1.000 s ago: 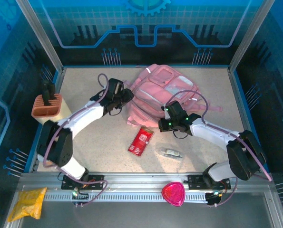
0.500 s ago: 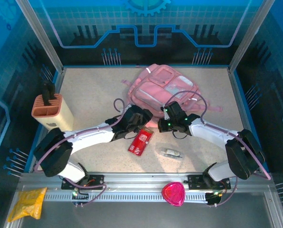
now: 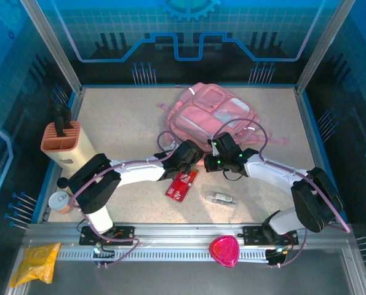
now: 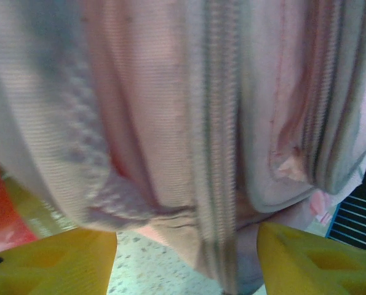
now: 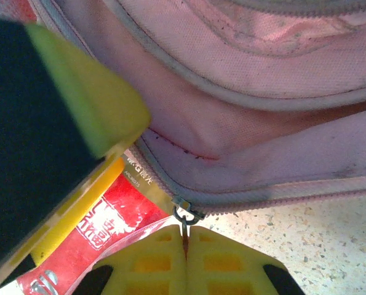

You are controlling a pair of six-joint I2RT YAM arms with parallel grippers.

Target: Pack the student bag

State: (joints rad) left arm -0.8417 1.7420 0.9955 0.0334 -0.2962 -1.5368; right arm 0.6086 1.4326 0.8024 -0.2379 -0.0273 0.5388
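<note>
The student bag (image 3: pixel 207 117), a pink backpack, lies flat at the back middle of the table. My right gripper (image 3: pixel 212 161) is at its near edge, shut on the small metal zipper pull (image 5: pixel 186 222) where the grey zipper (image 5: pixel 244 198) ends. My left gripper (image 3: pixel 192 157) is just left of it at the same edge. In the left wrist view its yellow fingers (image 4: pixel 53 261) stand open, with the bag's fabric and a zipper line (image 4: pixel 216 153) hanging between them, touching neither. The left gripper's finger (image 5: pixel 90 92) also looms at the upper left of the right wrist view.
A red packet (image 3: pixel 183 182) lies just below both grippers, partly under the bag's edge (image 5: pixel 103 227). A small silver item (image 3: pixel 222 198) lies right of it. An orange holder (image 3: pixel 63 140) stands at the left edge. A pink pouch (image 3: pixel 223 251) and a yellow pouch (image 3: pixel 36 262) sit on the front rail.
My left arm has swung from the bag's left side down and right to its near edge, beside the right gripper. The right gripper has stayed put, shut.
</note>
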